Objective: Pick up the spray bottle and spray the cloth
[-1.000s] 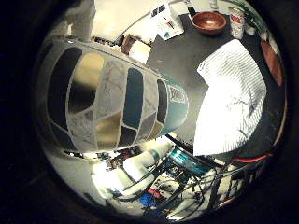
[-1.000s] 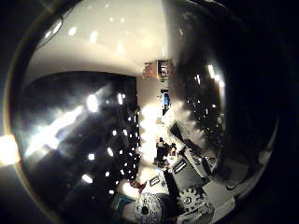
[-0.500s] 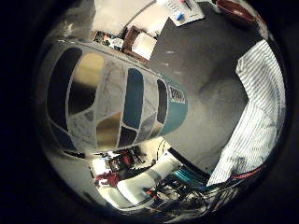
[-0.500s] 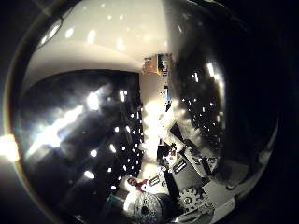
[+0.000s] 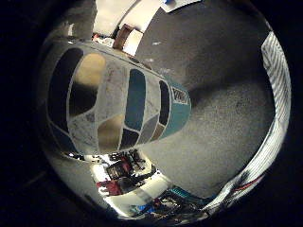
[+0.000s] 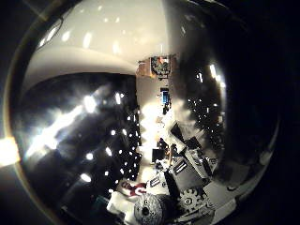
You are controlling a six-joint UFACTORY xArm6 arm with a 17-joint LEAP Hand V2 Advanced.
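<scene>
patterned spray bottle against palm, striped cloth, speckled grey table

No words or numbers can be read. The spray bottle has a small light label near its teal end, but the print on it is too blurry to read.

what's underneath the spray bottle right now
Beyond the patterned spray bottle, which fills much of the little finger side view, lies the dark grey table surface, with the striped cloth off at its edge. What lies directly behind the bottle is covered.
</scene>
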